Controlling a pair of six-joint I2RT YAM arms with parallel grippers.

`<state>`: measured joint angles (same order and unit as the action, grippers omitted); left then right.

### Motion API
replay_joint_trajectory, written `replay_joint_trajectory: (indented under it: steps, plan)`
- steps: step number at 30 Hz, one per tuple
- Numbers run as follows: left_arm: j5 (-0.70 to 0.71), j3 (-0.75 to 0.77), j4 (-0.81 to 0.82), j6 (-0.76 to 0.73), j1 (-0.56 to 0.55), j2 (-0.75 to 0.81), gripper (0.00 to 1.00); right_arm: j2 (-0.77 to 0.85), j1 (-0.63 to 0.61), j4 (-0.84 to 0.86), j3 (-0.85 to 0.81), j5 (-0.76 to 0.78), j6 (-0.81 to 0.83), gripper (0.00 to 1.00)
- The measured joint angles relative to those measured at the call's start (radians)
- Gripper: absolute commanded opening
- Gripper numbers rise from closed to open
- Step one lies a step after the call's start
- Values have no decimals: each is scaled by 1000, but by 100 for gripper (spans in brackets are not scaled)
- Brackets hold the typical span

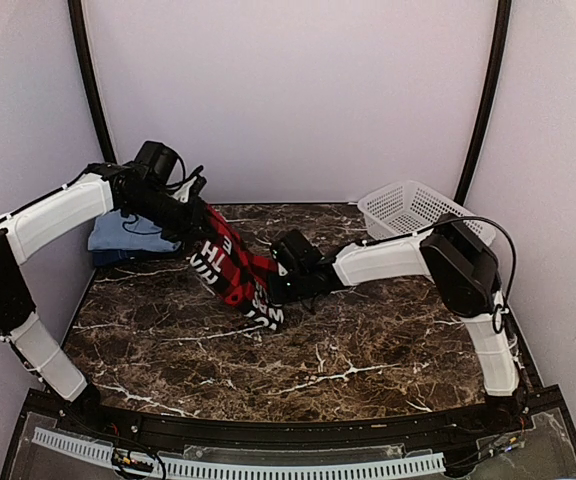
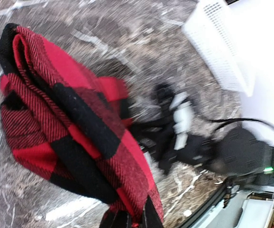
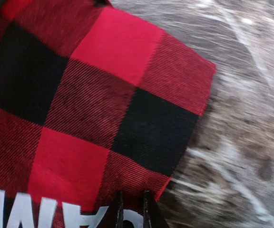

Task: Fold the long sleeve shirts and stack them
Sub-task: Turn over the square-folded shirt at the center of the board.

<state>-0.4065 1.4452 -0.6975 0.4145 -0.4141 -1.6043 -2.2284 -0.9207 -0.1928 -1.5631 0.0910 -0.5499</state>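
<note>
Hanging between the arms, the checked shirt [image 1: 230,264] sags. The left gripper [image 2: 136,217] and right gripper [image 3: 132,210] each clamp it.

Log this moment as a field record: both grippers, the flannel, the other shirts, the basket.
left gripper: shut on flannel shirt, far end
right gripper: shut on flannel shirt, near edge
flannel shirt: red-and-black, bunched, stretched between them
blue shirts: piled, far left corner
basket: white mesh, far right corner

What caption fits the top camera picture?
Left gripper and right gripper hold a red-and-black checked flannel shirt over the marble table.
</note>
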Motion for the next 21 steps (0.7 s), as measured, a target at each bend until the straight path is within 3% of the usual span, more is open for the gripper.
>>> replay_joint_trajectory:
  steps: [7, 14, 21]
  plan:
    - [-117, 138, 58, 13, 0, -49, 0, -154, -42, 211, -135, -180, -130, 14]
    - [-203, 143, 142, 39, 0, -156, 0, -309, -47, 364, -300, -356, -259, 24]
    - [-240, 137, 167, 45, -8, -178, 0, -309, -35, 486, -239, -433, -312, 34]
